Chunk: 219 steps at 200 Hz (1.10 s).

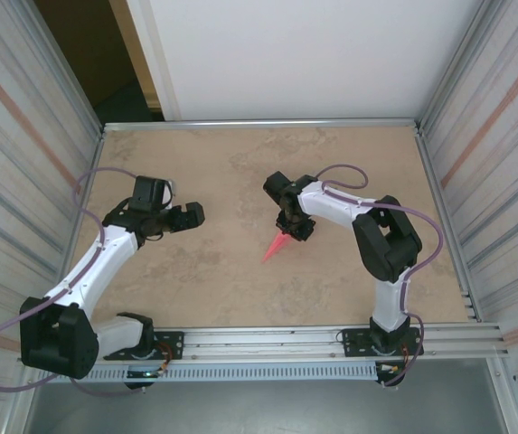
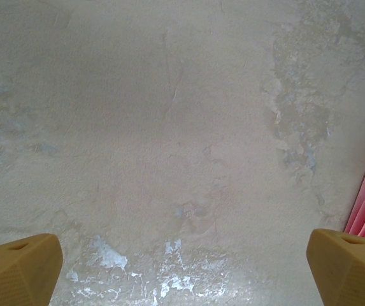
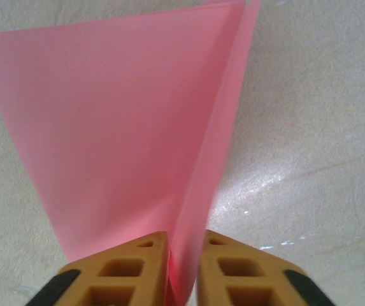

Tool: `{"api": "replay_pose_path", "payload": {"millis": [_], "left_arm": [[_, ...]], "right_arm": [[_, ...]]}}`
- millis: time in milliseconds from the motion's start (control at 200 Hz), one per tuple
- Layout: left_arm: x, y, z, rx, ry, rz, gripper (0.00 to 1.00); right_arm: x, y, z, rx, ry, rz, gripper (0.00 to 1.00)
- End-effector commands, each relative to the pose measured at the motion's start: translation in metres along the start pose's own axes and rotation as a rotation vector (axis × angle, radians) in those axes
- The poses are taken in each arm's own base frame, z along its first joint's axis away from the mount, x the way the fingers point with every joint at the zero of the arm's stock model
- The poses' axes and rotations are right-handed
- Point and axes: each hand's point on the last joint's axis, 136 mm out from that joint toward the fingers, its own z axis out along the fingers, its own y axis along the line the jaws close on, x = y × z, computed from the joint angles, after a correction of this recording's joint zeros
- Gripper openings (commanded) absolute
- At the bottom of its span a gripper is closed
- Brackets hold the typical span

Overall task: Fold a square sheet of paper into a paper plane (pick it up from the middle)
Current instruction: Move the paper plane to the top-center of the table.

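Near the middle of the bench [image 1: 240, 298], slightly right of centre, the right gripper [image 3: 183, 245] points down and closes on the paper plane [image 3: 118, 121] at its folded spine. Its two orange fingers [image 3: 128, 271] are still slightly apart and closing, with only the pink layers between them. In the wrist view the paper fans away from the fingers as two flaps meeting along a crease, so the grip on the fold looks chosen to keep the layers shut and the crease sharp. From above, the pointed end angles toward the near left; whether it touches the surface or hovers just over it, I cannot tell. Left gripper [image 1: 195, 215] hangs over bare bench on the left, jaws spread wide, holding nothing. A pink corner shows at the right edge of its wrist view. Judgement: parked clear yet near, ready to help with a fold.
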Motion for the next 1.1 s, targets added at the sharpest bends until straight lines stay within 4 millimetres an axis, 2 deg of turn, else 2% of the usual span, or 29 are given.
{"api": "replay_pose_path", "payload": {"millis": [0, 150, 251, 411, 531, 646, 797, 1092], "left_arm": [[0.001, 0.001, 0.001, 0.007, 0.013, -0.009, 0.99], [-0.001, 0.000, -0.001, 0.012, 0.003, -0.032, 0.99], [-0.002, 0.002, -0.003, 0.004, -0.012, -0.054, 0.99], [-0.002, 0.008, -0.001, 0.051, -0.019, -0.158, 0.99], [0.000, 0.019, 0.003, 0.106, -0.025, -0.280, 0.99], [0.002, 0.028, 0.006, 0.133, -0.031, -0.361, 0.99], [0.003, 0.029, 0.008, 0.148, -0.042, -0.391, 0.99], [0.012, 0.002, 0.027, 0.303, 0.016, -0.414, 0.93]], "right_arm": [[-0.003, -0.011, -0.011, 0.009, -0.027, 0.025, 0.10], [-0.010, -0.010, -0.017, -0.006, -0.066, 0.012, 0.01], [-0.020, 0.005, -0.031, -0.057, -0.107, -0.058, 0.00], [-0.022, 0.060, -0.058, -0.257, -0.104, -0.295, 0.00], [-0.005, 0.107, -0.079, -0.471, -0.046, -0.472, 0.00], [0.013, 0.135, -0.094, -0.661, 0.016, -0.574, 0.00], [0.031, 0.152, -0.091, -0.856, 0.148, -0.594, 0.00], [0.037, 0.140, -0.051, -0.935, 0.263, -0.589, 0.01]]}}
